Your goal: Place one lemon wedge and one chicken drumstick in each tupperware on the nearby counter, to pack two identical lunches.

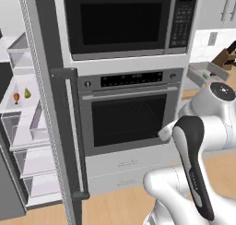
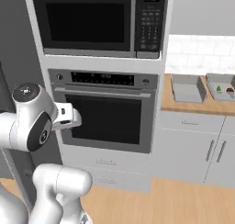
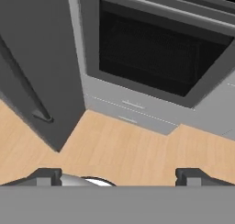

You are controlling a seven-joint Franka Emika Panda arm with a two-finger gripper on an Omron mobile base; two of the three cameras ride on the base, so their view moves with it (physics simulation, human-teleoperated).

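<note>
The gripper (image 3: 118,176) stood with its jaws spread wide and nothing between them, pointed down at the wooden floor (image 3: 137,149) before the wall oven (image 2: 106,112). Two tupperware boxes sat on the counter (image 2: 193,106) right of the oven: the nearer box (image 2: 187,88) looked bare, while the farther box (image 2: 221,86) held small items too small to identify.

Fridge door (image 1: 55,104) open (food (image 1: 21,96) on shelf), oven (image 1: 129,111) beside it, shut
</note>
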